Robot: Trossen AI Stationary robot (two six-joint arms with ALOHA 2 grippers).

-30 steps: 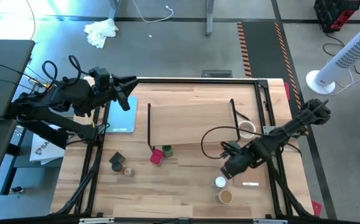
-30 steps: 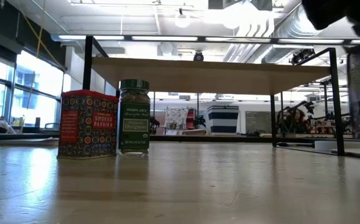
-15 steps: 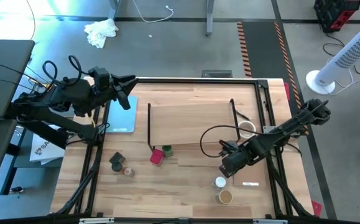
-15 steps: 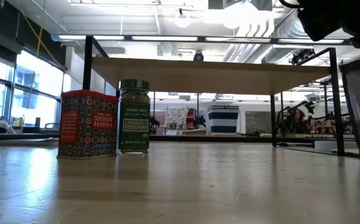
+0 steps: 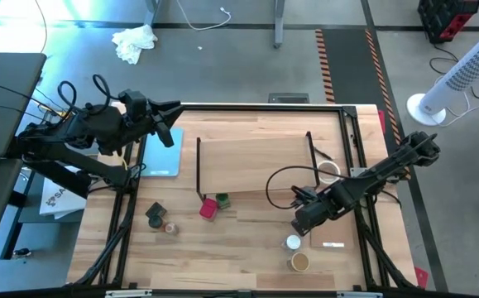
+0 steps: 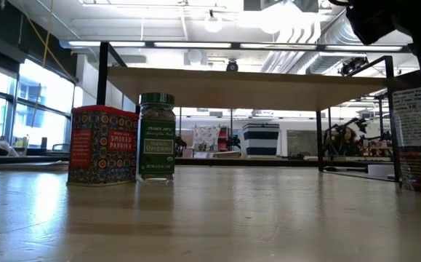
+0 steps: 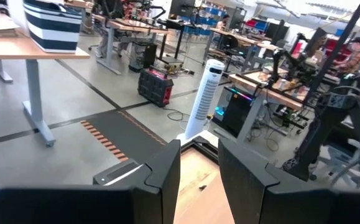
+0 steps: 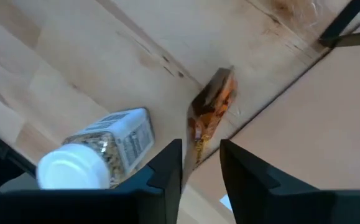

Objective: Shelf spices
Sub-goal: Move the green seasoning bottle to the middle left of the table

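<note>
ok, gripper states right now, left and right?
Left gripper: jaws slightly apart, holding nothing, parked at the table's far left edge.
Right gripper: jaws slightly apart, empty, above the packet beside the white-capped jar.

We see a pale glossy wooden table (image 5: 239,248), a wooden-topped shelf (image 5: 256,161) on thin black wire frames, and a printed paprika tin (image 6: 102,145).

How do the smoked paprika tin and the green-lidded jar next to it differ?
The paprika tin is wider, red and patterned, with a flat top; the green-lidded jar is narrower, stands slightly taller, has a green screw lid and a dark green label. Both stand upright, side by side on the table in front of the shelf.
</note>
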